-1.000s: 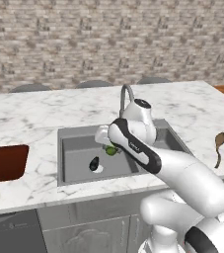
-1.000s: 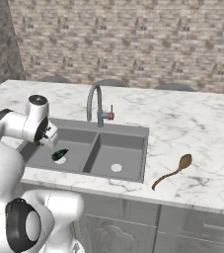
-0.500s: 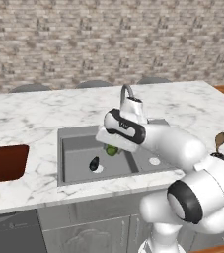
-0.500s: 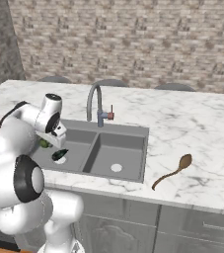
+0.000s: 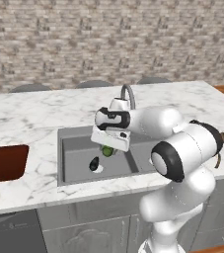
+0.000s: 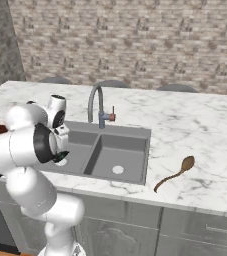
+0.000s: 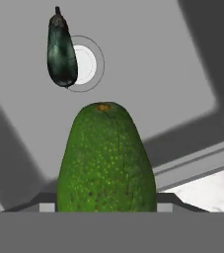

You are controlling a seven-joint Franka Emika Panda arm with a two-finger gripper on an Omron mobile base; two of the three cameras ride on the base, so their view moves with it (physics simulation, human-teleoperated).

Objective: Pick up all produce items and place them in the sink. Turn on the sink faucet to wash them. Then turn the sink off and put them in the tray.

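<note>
My gripper [image 5: 108,145] hangs over the left basin of the grey sink [image 5: 74,148], shut on the bright green produce item [image 5: 107,151]. In the hand view that green item [image 7: 106,158] fills the lower middle and sits between the fingertips. The dark oblong produce item [image 5: 94,163] lies on the basin floor beside the pale drain [image 7: 86,64], below the held one; the hand view shows it [image 7: 60,49] apart from the green item. The grey gooseneck faucet [image 5: 129,94] rises just behind the hand. The reddish-brown tray [image 5: 2,163] sits on the counter at the far left.
A brown wooden spoon [image 6: 175,172] lies on the marble counter right of the sink. My arm's elbow and upper links [image 5: 182,148] bulk over the right basin. The right basin [image 6: 117,160] holds nothing but its drain.
The hand with the green item has stayed over the left basin, while the arm's elbow and upper links have risen.
</note>
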